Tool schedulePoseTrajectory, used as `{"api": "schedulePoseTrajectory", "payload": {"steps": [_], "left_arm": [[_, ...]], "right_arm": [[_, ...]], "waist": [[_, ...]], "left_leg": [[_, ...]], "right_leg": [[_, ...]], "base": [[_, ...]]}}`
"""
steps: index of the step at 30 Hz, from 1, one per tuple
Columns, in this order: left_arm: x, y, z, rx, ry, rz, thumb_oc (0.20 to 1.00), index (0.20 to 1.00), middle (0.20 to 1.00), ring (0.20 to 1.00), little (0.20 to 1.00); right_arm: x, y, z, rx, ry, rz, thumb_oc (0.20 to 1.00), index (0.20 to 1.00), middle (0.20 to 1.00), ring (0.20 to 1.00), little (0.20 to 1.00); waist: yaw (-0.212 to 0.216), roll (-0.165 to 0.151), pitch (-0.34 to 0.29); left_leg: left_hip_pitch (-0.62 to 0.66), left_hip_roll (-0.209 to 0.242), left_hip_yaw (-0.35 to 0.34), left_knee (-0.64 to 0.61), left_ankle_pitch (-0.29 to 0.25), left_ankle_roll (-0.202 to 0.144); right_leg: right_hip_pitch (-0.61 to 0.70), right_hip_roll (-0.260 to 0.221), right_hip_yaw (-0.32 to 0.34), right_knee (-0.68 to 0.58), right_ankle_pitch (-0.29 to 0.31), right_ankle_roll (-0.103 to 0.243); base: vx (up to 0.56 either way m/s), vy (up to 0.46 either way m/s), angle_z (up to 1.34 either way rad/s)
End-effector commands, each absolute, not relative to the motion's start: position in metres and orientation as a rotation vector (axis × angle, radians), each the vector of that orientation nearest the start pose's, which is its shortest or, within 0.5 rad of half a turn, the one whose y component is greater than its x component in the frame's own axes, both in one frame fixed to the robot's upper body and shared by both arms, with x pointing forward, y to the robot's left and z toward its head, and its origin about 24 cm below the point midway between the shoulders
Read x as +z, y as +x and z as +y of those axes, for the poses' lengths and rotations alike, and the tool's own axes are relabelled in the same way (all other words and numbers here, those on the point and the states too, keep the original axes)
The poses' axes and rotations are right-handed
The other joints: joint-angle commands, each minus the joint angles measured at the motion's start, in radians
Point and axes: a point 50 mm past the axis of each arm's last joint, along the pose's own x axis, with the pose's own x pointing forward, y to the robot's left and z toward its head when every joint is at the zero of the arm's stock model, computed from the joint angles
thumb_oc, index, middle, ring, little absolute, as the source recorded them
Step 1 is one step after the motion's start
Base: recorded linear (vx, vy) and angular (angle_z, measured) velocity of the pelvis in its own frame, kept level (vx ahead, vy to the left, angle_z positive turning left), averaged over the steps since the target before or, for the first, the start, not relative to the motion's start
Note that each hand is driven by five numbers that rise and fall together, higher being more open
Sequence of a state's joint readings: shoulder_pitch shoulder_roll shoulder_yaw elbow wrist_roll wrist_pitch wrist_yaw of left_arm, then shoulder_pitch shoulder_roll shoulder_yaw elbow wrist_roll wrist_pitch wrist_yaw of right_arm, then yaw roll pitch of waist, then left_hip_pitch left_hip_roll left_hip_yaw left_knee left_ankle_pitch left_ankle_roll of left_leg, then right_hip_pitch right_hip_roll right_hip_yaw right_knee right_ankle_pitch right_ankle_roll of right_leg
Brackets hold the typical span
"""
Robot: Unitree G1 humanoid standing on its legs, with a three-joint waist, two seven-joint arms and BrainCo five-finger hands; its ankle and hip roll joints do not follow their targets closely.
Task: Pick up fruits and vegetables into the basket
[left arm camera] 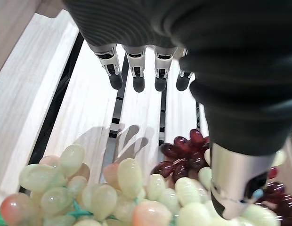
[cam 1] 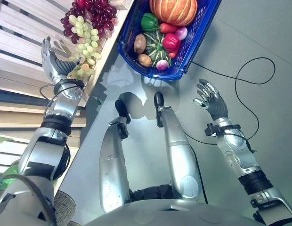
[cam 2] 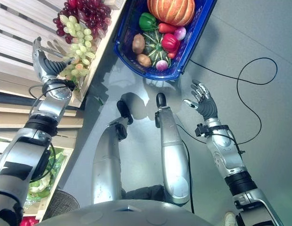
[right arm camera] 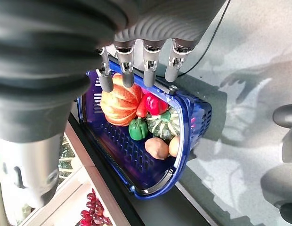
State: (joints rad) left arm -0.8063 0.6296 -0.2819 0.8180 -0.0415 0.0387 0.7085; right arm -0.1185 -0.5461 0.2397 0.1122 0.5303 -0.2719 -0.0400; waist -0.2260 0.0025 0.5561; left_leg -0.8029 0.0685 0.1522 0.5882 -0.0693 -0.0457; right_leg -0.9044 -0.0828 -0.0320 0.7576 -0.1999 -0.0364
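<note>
Left hand (cam 1: 55,63): fingers spread, hovering over green grapes (cam 1: 84,42) on slatted shelf (cam 1: 23,28), poised to grasp. Red grapes (cam 1: 94,10) adjoining. Basket (cam 1: 132,56): on floor, holds pumpkin (cam 1: 173,10), peppers, potatoes. Right hand (cam 1: 213,101): fingers apart, idle beside basket.

Glossy green grapes (left arm camera: 136,188) on pale slatted wood shelf (left arm camera: 85,103) — perforated blue plastic basket (right arm camera: 183,110).

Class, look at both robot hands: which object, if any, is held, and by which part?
Nothing is held. The left hand is open above the green grapes; the right hand is open near the basket.
</note>
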Motion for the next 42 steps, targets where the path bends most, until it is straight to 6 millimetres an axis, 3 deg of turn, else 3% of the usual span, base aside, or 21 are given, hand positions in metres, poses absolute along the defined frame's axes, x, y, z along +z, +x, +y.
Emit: {"api": "schedulePoseTrajectory", "payload": {"steps": [1, 8, 13, 22, 28, 34, 42], "left_arm": [[0.166, 0.361, 0.308, 0.824, 0.744, -0.122, 1.0, 1.0, 1.0, 1.0, 1.0], [0.173, 0.366, 0.308, 0.807, 0.772, -0.091, 1.0, 1.0, 1.0, 1.0, 1.0], [0.166, 0.373, 0.303, 0.681, 0.784, -0.012, 1.0, 1.0, 1.0, 1.0, 1.0], [0.141, 0.374, 0.29, 0.535, 0.741, 0.038, 1.0, 1.0, 1.0, 1.0, 1.0], [0.113, 0.37, 0.28, 0.455, 0.739, 0.149, 1.0, 1.0, 1.0, 1.0, 1.0], [0.099, 0.358, 0.303, 0.632, 0.771, 0.305, 1.0, 1.0, 1.0, 1.0, 1.0], [0.112, 0.35, 0.333, 0.828, 0.694, 0.367, 1.0, 1.0, 1.0, 1.0, 1.0]], "right_arm": [[0.093, 0.265, -0.203, 0.173, -0.017, -0.245, 1.0, 1.0, 1.0, 1.0, 1.0], [0.097, 0.268, -0.202, 0.179, -0.027, -0.249, 1.0, 1.0, 1.0, 1.0, 1.0], [0.099, 0.271, -0.2, 0.188, -0.027, -0.245, 1.0, 1.0, 1.0, 1.0, 1.0], [0.1, 0.27, -0.201, 0.207, -0.031, -0.247, 1.0, 1.0, 1.0, 1.0, 1.0], [0.103, 0.27, -0.201, 0.216, -0.049, -0.252, 1.0, 1.0, 1.0, 1.0, 1.0], [0.106, 0.273, -0.2, 0.214, -0.059, -0.248, 1.0, 1.0, 1.0, 1.0, 1.0], [0.109, 0.278, -0.197, 0.216, -0.044, -0.239, 1.0, 1.0, 1.0, 1.0, 1.0]], "waist": [[-0.014, 0.002, -0.036], [-0.024, 0.008, -0.036], [-0.032, 0.012, -0.036], [-0.036, 0.019, -0.036], [-0.038, 0.025, -0.036], [-0.043, 0.017, -0.036], [-0.048, 0.0, -0.036]], "left_leg": [[-0.001, -0.063, 0.052, 0.048, -0.123, 0.042], [-0.028, -0.061, 0.058, 0.055, -0.123, 0.041], [-0.038, -0.062, 0.064, 0.054, -0.124, 0.04], [-0.027, -0.067, 0.071, 0.03, -0.115, 0.035], [-0.014, -0.069, 0.076, 0.012, -0.107, 0.032], [-0.015, -0.06, 0.082, 0.013, -0.1, 0.028], [-0.046, -0.044, 0.077, 0.042, -0.103, 0.028]], "right_leg": [[-0.016, 0.073, 0.013, -0.031, 0.021, 0.063], [-0.049, 0.073, 0.021, -0.025, 0.026, 0.065], [-0.066, 0.074, 0.028, -0.023, 0.03, 0.07], [-0.061, 0.077, 0.032, -0.044, 0.037, 0.072], [-0.052, 0.075, 0.03, -0.058, 0.039, 0.071], [-0.051, 0.073, 0.028, -0.062, 0.039, 0.069], [-0.075, 0.076, 0.027, -0.036, 0.035, 0.065]], "base": [[0.01, 0.02, -0.05], [0.01, 0.023, -0.05], [0.0, 0.008, -0.02], [0.0, 0.002, -0.02], [0.0, 0.0, 0.0], [0.0, 0.0, 0.0], [0.0, -0.006, -0.01]]}}
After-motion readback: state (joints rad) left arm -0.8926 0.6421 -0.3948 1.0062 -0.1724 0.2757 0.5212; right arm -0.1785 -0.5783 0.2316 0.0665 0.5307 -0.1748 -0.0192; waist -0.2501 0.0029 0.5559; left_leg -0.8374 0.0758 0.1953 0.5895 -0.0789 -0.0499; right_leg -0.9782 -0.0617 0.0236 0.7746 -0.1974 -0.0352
